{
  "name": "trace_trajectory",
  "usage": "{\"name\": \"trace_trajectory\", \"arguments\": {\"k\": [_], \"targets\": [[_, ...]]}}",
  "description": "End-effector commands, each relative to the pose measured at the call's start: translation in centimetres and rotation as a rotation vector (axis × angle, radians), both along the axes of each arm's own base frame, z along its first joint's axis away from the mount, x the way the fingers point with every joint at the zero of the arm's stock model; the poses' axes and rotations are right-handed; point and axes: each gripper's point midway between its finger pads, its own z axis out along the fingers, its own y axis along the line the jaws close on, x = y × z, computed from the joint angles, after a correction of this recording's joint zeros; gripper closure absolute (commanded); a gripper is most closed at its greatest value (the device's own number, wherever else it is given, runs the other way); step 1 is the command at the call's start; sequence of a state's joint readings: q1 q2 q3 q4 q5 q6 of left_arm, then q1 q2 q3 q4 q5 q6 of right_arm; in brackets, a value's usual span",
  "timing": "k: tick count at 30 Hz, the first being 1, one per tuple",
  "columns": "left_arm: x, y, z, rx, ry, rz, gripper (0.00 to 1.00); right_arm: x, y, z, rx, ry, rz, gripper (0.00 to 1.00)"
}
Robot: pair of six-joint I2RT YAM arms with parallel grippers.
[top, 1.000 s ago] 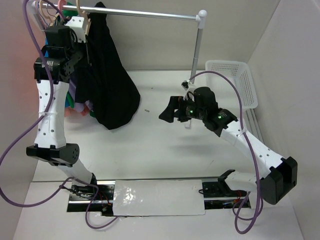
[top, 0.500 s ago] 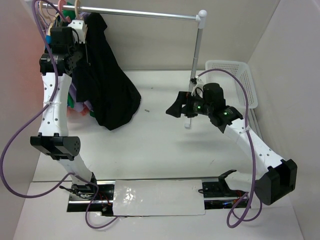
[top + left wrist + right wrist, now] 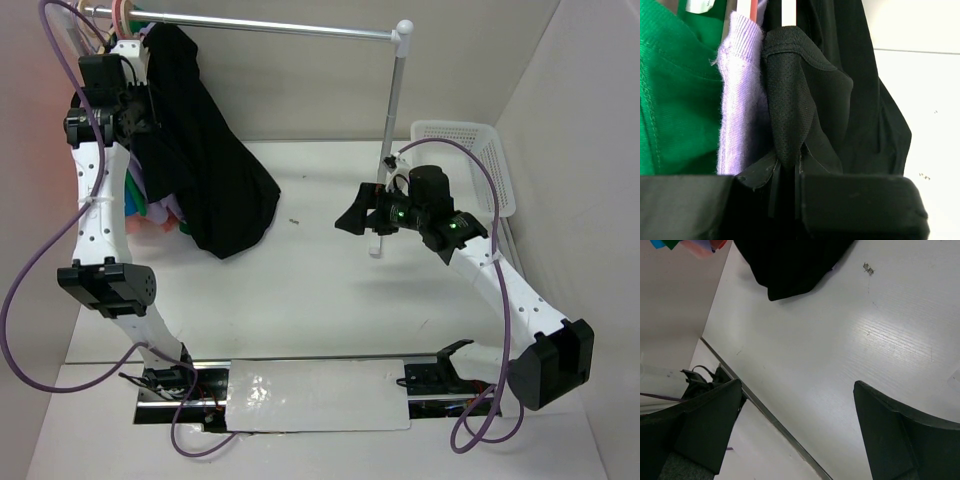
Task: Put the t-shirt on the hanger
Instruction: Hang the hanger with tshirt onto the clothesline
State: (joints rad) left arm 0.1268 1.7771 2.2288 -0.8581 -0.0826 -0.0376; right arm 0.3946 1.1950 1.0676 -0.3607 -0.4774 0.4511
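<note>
t-shirt: a fold nipped in the left claw, the rest hanging right of it
ribbed top: touching the t-shirt, left of that claw
basket: on the desk, right of the right claw

t-shirt draped low at left, post centre-right

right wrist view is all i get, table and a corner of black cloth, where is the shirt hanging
Observer: The t-shirt hangs at the far left end of the rail.
Operator: is the left hand on it
Observer: Yes. The left wrist view shows the left hand shut on a fold of its black fabric.
Operator: anything crowding it
Observer: A lilac top hangs right against it, with a green garment beyond that.
</note>
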Motion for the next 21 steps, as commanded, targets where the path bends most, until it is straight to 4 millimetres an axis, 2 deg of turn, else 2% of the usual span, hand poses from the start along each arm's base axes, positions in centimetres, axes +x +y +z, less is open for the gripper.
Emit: {"name": "trace_trajectory", "arguments": {"k": [1, 7, 9, 12, 16, 17, 19, 20, 21], "targets": [[0.5, 1.0, -0.3, -0.024, -0.016, 0.041, 1.00, -0.1, 0.1, 0.6, 0.004, -0.012, 0.023, 0.00], [0.3, 2.0, -1.0, -0.032, -0.002, 0.100, 1.00, 0.2, -0.1, 1.0, 0.013, -0.015, 0.010, 0.00], [-0.2, 3.3, -0.6, -0.045, -0.016, 0.148, 1.00, 0.3, -0.2, 1.0, 0.009, -0.016, 0.002, 0.00], [-0.4, 4.1, -0.6, -0.061, -0.018, 0.148, 1.00, 0.2, -0.2, 1.3, 0.009, -0.016, 0.002, 0.00], [-0.5, 3.7, -1.0, -0.097, -0.006, 0.146, 0.99, 0.5, -0.5, 1.4, 0.000, -0.018, -0.016, 0.00], [-1.0, 3.3, -0.9, -0.123, 0.009, 0.131, 0.90, 0.5, -0.6, 1.2, -0.005, -0.004, -0.032, 0.00], [-1.3, 2.5, -1.0, -0.155, 0.020, 0.103, 0.60, 0.6, -0.7, 1.4, -0.009, -0.007, -0.040, 0.00], [-1.4, 2.1, -0.6, -0.164, 0.010, 0.083, 0.38, 0.6, -0.9, 1.1, -0.020, 0.004, -0.051, 0.00], [-1.7, 1.4, -0.2, -0.189, 0.002, 0.058, 0.26, 0.8, -1.1, 1.0, -0.028, 0.001, -0.067, 0.00]]}}
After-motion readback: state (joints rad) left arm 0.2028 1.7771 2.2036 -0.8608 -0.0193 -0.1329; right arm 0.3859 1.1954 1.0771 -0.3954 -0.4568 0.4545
